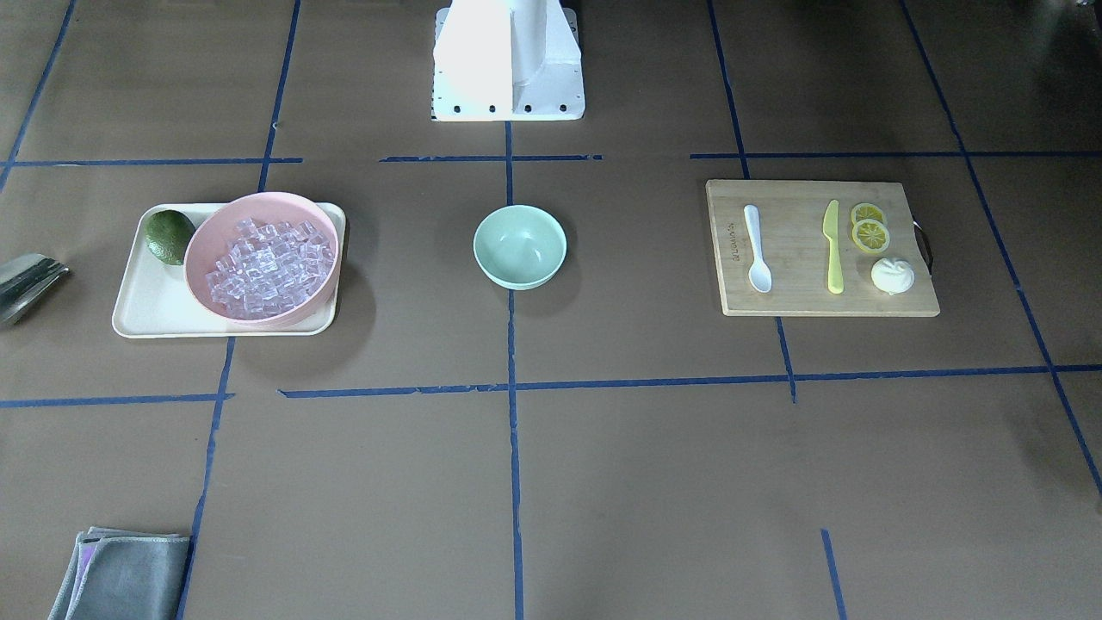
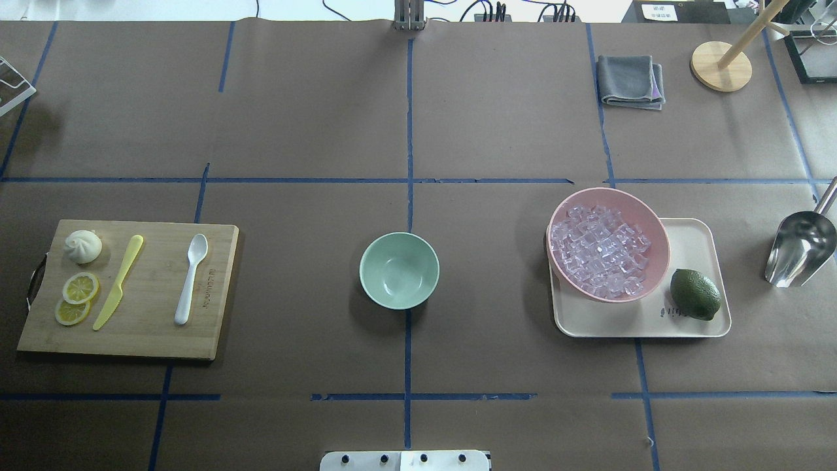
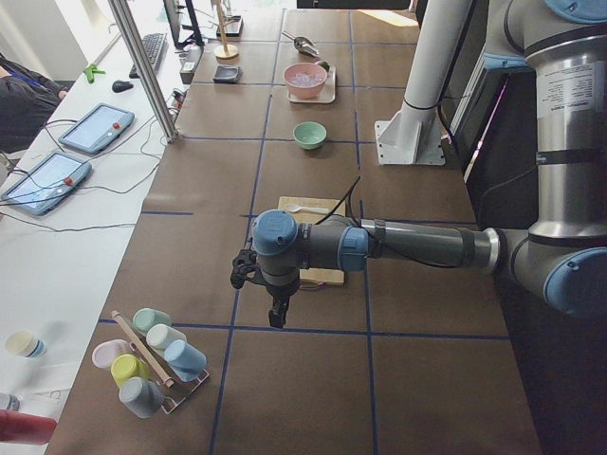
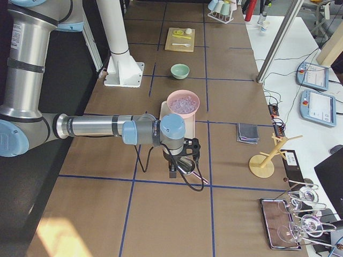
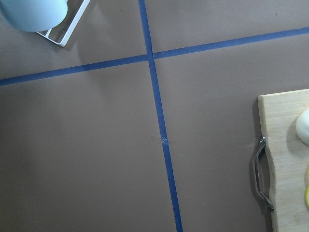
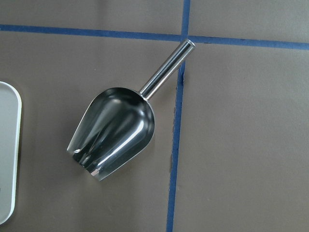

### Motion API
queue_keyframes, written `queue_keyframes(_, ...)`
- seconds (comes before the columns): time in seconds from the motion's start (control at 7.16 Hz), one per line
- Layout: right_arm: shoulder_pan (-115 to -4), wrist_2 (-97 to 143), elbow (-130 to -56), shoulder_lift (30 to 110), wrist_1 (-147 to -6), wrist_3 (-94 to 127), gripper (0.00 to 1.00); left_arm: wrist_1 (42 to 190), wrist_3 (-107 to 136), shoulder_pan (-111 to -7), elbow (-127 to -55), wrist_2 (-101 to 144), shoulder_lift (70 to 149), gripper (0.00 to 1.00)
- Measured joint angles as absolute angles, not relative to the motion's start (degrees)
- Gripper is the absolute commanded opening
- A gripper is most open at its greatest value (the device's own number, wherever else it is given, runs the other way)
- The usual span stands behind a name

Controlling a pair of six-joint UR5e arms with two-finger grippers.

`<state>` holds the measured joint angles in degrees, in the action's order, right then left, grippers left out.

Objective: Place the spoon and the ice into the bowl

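Note:
The white spoon (image 1: 758, 250) (image 2: 191, 278) lies on a wooden cutting board (image 1: 801, 293) (image 2: 150, 327). The clear ice cubes (image 1: 267, 269) (image 2: 598, 252) fill a pink bowl (image 2: 611, 191). The mint-green bowl (image 1: 519, 245) (image 2: 399, 270) stands empty at the table's middle. My left gripper (image 3: 276, 320) hangs over bare table beyond the board's handle end, shown only in the exterior left view. My right gripper (image 4: 172, 174) hangs over a metal scoop (image 6: 116, 130) (image 2: 799, 252), shown only in the exterior right view. I cannot tell whether either is open or shut.
The pink bowl and an avocado (image 2: 695, 294) sit on a cream tray (image 2: 693, 235). A yellow-green knife (image 2: 118, 281), lemon slices (image 2: 80, 288) and a white bun (image 2: 83, 246) share the board. A grey cloth (image 2: 629, 80) lies far right. A cup rack (image 3: 147, 360) stands near the left gripper.

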<state>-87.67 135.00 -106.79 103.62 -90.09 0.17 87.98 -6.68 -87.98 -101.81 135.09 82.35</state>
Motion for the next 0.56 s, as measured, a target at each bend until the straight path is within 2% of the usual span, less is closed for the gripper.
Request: queue_keyframes(0.56, -87.49, 134.92, -106.79, 103.62, -90.09, 0.16, 1.00, 89.33, -6.82, -87.84, -102.71, 135.26, 82.75, 1.00)
